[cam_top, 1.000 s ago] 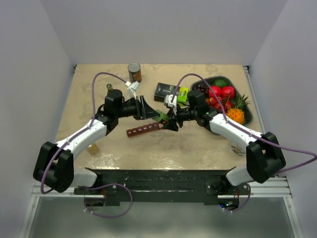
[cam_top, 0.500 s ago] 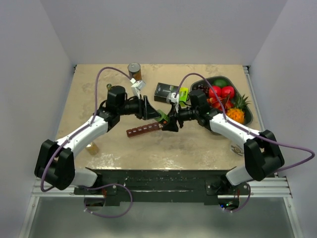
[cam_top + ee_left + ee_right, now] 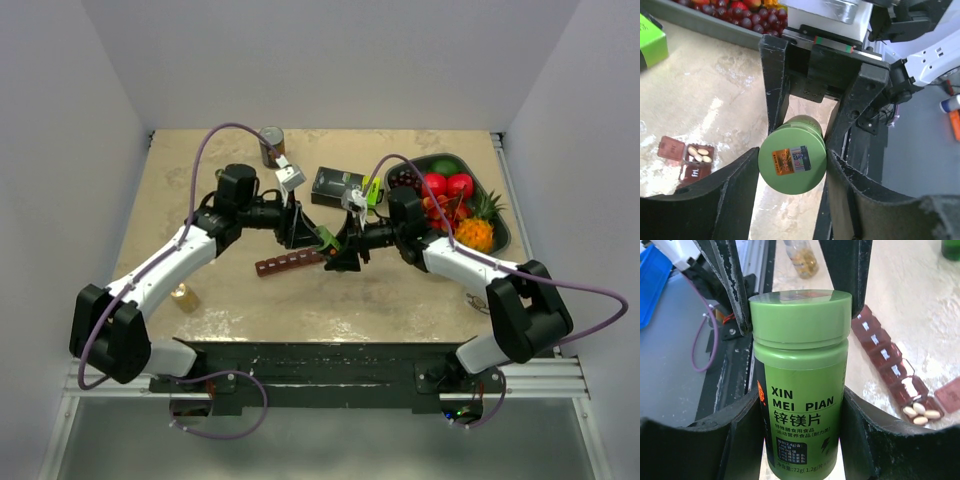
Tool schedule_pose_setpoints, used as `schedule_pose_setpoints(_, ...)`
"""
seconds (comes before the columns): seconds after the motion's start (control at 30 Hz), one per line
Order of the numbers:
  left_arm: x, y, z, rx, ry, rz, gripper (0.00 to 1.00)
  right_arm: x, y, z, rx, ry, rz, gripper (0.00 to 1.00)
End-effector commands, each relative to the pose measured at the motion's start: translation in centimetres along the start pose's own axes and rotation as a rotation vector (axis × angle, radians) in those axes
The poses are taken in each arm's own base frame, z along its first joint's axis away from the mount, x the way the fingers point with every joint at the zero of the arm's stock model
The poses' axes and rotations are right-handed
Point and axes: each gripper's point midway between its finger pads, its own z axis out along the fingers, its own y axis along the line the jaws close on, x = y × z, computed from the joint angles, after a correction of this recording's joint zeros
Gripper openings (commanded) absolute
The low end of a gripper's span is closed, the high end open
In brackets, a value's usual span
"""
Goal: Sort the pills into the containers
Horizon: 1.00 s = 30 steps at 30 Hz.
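The green bottle [image 3: 800, 390] carries black print on its side: "XIN MEI PIAN", below it the Chinese characters 锌镁片, and lower down some fine lines ending in what looks like "72g(1.2g". Its lid [image 3: 791, 183] bears an orange sticker [image 3: 781, 160] and a barcode patch [image 3: 801, 157], both too small to read.

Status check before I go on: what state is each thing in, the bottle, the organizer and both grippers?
green bottle: cap on, held between both grippers.
maroon pill strip: end compartment open, pale pills inside.
left gripper: shut on the cap.
right gripper: shut on the bottle's body.
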Motion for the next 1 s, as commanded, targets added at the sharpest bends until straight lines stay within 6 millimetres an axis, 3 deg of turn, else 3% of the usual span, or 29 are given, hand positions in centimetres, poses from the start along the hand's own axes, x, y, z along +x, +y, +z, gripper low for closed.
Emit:
schedule_pose_setpoints(0.0,1.2,1.8,-0.1,-0.097,0.036,0.115,0.61,-5.5,3.6,-0.1,-0.153,-0.101,-0.184,0.01)
schedule_pose_setpoints(0.13,-1.0,0.9,-0.9,-0.111,-0.066,0.079,0.75,-5.3,3.0,0.0,-0.127,-0.084,-0.21,0.01)
schedule_pose_setpoints(0.17,-1.8,0.8,-1.2,-0.113,-0.098,0.065,0.84,-5.3,3.0,0.0,-0.126,-0.084,-0.215,0.01)
schedule_pose_setpoints(0.23,-2.5,0.2,-1.8,-0.113,-0.138,0.057,0.86,-5.2,2.9,0.0,-0.12,-0.076,-0.207,0.01)
schedule_pose_setpoints(0.27,-2.7,0.3,-2.2,-0.12,-0.156,0.023,0.98,-5.2,2.7,0.0,-0.114,-0.075,-0.233,0.01)
schedule_pose_setpoints(0.3,-3.4,0.0,-2.8,-0.127,-0.193,0.034,1.0,-5.0,2.6,0.0,-0.109,-0.068,-0.226,0.01)
schedule_pose_setpoints(0.5,-4.6,-2.0,-4.9,-0.106,-0.299,-0.018,1.0,-4.7,2.1,0.0,-0.087,-0.049,-0.252,0.01)
schedule_pose_setpoints(0.73,-5.0,-4.7,-5.8,-0.017,-0.352,-0.04,1.0,-4.7,1.8,-0.1,-0.068,-0.039,-0.278,0.01)
schedule_pose_setpoints(0.83,-5.0,-4.6,-6.0,-0.04,-0.362,-0.06,0.99,-4.9,1.5,-0.2,-0.05,-0.032,-0.296,0.01)
schedule_pose_setpoints(0.97,-5.0,-2.2,-5.6,-0.14,-0.366,-0.199,0.98,-4.8,1.2,-0.3,-0.027,-0.022,-0.303,0.01)
